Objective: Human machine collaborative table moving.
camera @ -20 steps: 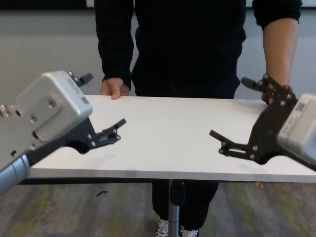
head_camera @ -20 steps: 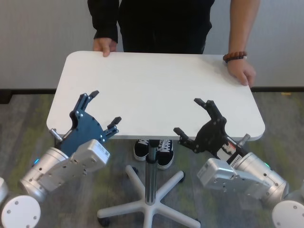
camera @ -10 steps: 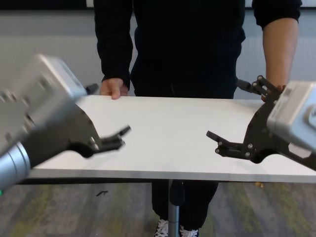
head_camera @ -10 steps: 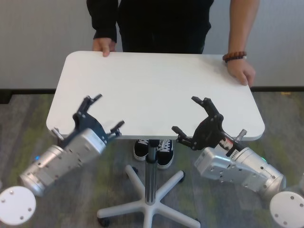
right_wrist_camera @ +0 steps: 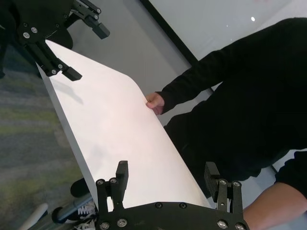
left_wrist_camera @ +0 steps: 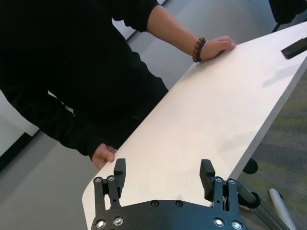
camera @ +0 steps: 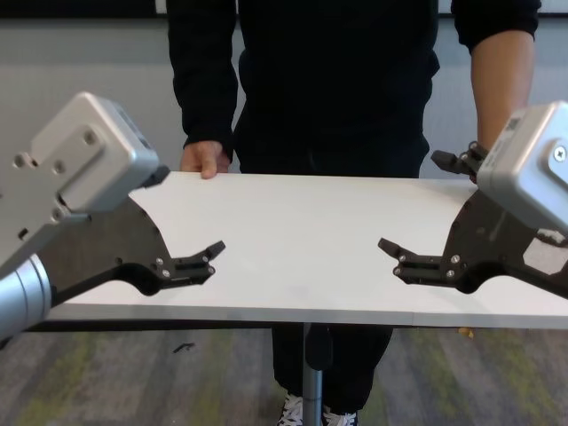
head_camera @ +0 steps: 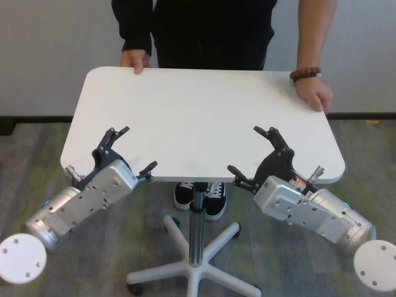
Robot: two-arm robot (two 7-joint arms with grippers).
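Observation:
The white table (head_camera: 204, 111) stands between me and the human (head_camera: 210, 31), who is in black. The human's hands grip the far edge at the left corner (head_camera: 136, 60) and, with a bead bracelet (head_camera: 305, 73), at the right corner (head_camera: 314, 93). My left gripper (head_camera: 137, 148) is open and empty over the near left edge. My right gripper (head_camera: 244, 149) is open and empty over the near right edge. The chest view shows the right gripper (camera: 410, 200) above the tabletop (camera: 302, 240). Each wrist view shows open fingers (left_wrist_camera: 119, 170) (right_wrist_camera: 122, 172) with the tabletop beyond.
The table's grey centre pole (head_camera: 197, 213) rises from a white star base with castors (head_camera: 195, 263) on grey-green carpet. The human's black shoes (head_camera: 201, 197) show under the near edge. A grey wall stands behind.
Both wrists have turned and the grippers have drawn slightly back toward the table's near edge, still open. The table and the human's hands have not moved.

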